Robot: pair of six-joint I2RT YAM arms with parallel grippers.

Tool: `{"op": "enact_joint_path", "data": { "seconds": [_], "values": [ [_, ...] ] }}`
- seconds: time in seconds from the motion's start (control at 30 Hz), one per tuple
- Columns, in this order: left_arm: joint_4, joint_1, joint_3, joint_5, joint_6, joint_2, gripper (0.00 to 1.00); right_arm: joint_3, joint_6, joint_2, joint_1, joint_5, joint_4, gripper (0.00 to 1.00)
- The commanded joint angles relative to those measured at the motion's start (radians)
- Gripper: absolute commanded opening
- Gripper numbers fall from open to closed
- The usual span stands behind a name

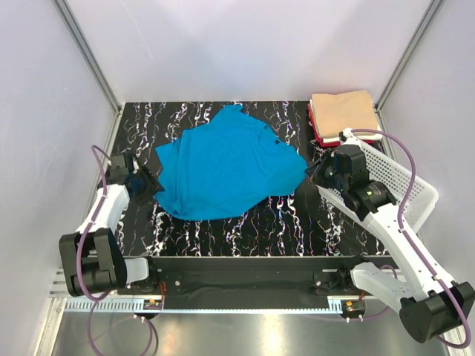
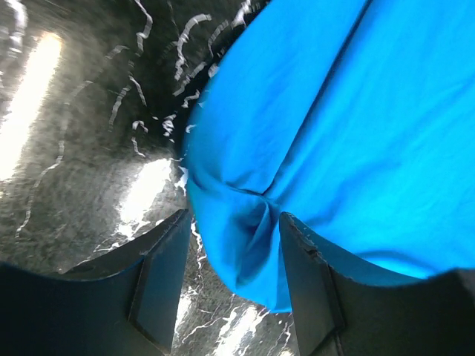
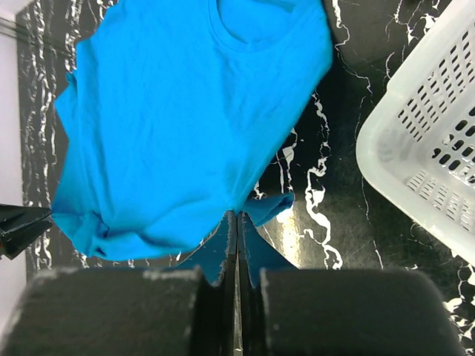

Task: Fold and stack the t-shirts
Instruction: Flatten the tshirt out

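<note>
My left claw (image 2: pixel 234 222) stands apart, astride a bunched edge of the turquoise t-shirt (image 1: pixel 223 167). My right claw (image 3: pixel 237 222) is pinched together on the opposite edge. The shirt lies spread on the counter (image 1: pixel 297 222). At the right sits the white perforated basket (image 1: pixel 404 185). A folded tan t-shirt (image 1: pixel 341 110) lies stacked on a red t-shirt (image 1: pixel 318 135) at its far end.

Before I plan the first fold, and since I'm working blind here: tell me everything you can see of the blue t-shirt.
The blue t-shirt is plain turquoise cloth, soft and wrinkled, with a round neckline. It lies unfolded and loosely spread on the black marbled table. The right gripper is shut on one edge; at the opposite edge a bunched fold sits unclamped between the fingers of the open left gripper.
</note>
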Motion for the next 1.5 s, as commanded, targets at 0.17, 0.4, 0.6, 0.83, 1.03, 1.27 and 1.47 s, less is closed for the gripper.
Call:
{"op": "enact_joint_path", "data": {
  "seconds": [0.17, 0.4, 0.6, 0.83, 1.03, 1.27, 1.47],
  "values": [
    [0.039, -0.051, 0.018, 0.010, -0.006, 0.079, 0.57, 0.042, -0.044, 0.033, -0.001, -0.016, 0.025, 0.00],
    [-0.009, -0.160, 0.027, -0.117, 0.000, 0.001, 0.55, 0.019, -0.034, 0.021, -0.001, -0.039, 0.037, 0.00],
    [-0.042, -0.226, 0.029, -0.137, 0.005, 0.055, 0.52, 0.025, -0.031, 0.024, -0.001, -0.044, 0.050, 0.00],
    [-0.047, -0.229, -0.052, -0.261, -0.081, -0.062, 0.54, 0.020, -0.035, 0.019, 0.001, -0.045, 0.050, 0.00],
    [-0.012, -0.229, -0.163, -0.140, -0.169, -0.164, 0.50, 0.012, -0.028, 0.038, -0.001, -0.073, 0.056, 0.00],
    [0.033, -0.229, -0.244, -0.125, -0.201, -0.177, 0.49, 0.009, -0.011, 0.038, -0.001, -0.082, 0.060, 0.00],
    [0.071, -0.231, -0.270, -0.089, -0.215, -0.191, 0.49, 0.000, -0.003, 0.046, -0.001, -0.093, 0.070, 0.00]
  ]
}}
